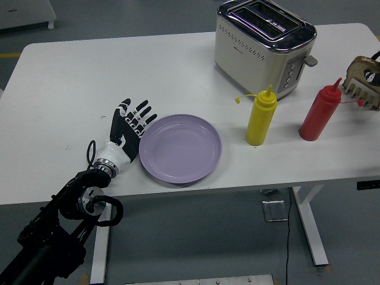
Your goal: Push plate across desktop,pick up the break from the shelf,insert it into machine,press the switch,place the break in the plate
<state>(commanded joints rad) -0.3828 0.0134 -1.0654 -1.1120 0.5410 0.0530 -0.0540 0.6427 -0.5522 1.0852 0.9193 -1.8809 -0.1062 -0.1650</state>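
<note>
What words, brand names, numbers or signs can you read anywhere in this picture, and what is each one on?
None can be read.
Cream and chrome toaster: a small dark mark low on its front side, too small to read.
Toaster top: red and white print by the slots, blurred.
Toaster end panel: round buttons, no legible symbols.
Yellow squeeze bottle, red squeeze bottle, lilac round plate: no label seen.
Wooden rack, white table: no text.
</note>
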